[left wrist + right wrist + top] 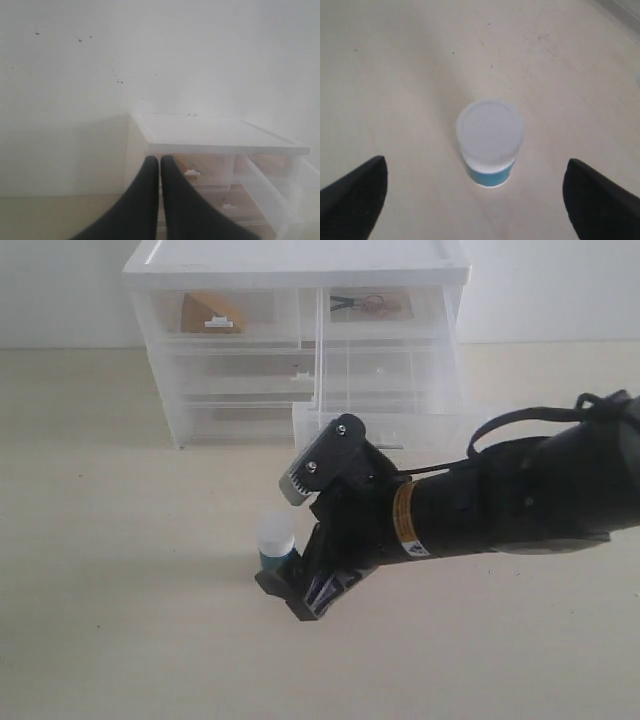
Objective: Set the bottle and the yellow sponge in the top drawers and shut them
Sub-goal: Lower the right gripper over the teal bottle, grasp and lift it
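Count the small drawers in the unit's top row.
2. The left top drawer holds the yellow sponge; the right top drawer holds a dark scissor-like item. None look hidden.

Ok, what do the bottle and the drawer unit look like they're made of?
The bottle: probably plastic, with a matte, frosted white cap and a smooth teal label band below it. The drawer unit: translucent white plastic, likely rigid and smooth; dark and orange contents show hazily through its fronts.
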You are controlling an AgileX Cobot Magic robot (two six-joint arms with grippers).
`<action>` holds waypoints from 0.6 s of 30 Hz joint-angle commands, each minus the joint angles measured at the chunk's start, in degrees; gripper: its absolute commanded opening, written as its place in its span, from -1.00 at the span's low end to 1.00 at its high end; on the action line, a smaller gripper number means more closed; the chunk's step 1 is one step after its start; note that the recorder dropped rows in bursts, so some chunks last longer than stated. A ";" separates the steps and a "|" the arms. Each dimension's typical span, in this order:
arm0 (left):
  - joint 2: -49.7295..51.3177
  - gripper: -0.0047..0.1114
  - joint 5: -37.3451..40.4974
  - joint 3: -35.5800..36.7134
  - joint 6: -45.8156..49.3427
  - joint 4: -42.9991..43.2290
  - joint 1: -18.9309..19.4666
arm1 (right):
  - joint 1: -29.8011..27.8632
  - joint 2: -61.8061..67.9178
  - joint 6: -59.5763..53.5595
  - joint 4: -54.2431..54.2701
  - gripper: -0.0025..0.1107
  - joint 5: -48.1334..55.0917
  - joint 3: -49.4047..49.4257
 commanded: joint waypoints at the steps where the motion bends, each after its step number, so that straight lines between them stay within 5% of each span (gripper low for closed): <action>1: -0.37 -0.85 -0.27 0.28 0.19 -0.64 -0.01 | 0.19 5.68 -0.69 0.12 0.56 1.48 -3.84; 4: -0.37 -0.85 -0.27 0.28 0.19 -0.64 -0.01 | 0.19 8.65 -1.77 0.12 0.38 0.63 -6.12; 10: -0.37 -0.85 -0.27 0.28 0.19 -0.52 -0.01 | 0.62 8.18 2.82 -3.80 -0.96 -5.03 -5.84; 18: -0.37 -0.85 -0.27 0.28 0.19 -0.52 -0.01 | 8.37 -15.47 26.76 -30.20 -0.91 -6.16 3.30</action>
